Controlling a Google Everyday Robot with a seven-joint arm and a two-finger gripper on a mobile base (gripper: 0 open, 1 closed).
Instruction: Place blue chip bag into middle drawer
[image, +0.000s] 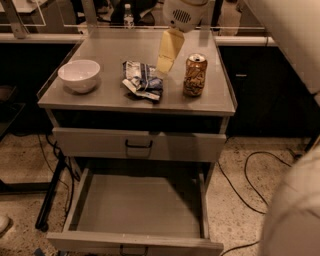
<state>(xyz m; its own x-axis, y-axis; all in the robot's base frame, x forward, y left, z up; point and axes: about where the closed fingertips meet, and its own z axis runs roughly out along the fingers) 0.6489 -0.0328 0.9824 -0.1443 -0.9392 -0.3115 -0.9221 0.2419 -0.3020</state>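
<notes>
Pincer (163, 69) just beside blue chip bag (142, 82), grip state unclear, middle drawer (140, 207) open

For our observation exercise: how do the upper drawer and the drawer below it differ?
The upper drawer is shut; the middle drawer is pulled out. The upper drawer shows only its front and black handle; the middle drawer shows its flat floor. Both are grey. The gripper hangs over the tabletop, beside the blue chip bag.
</notes>
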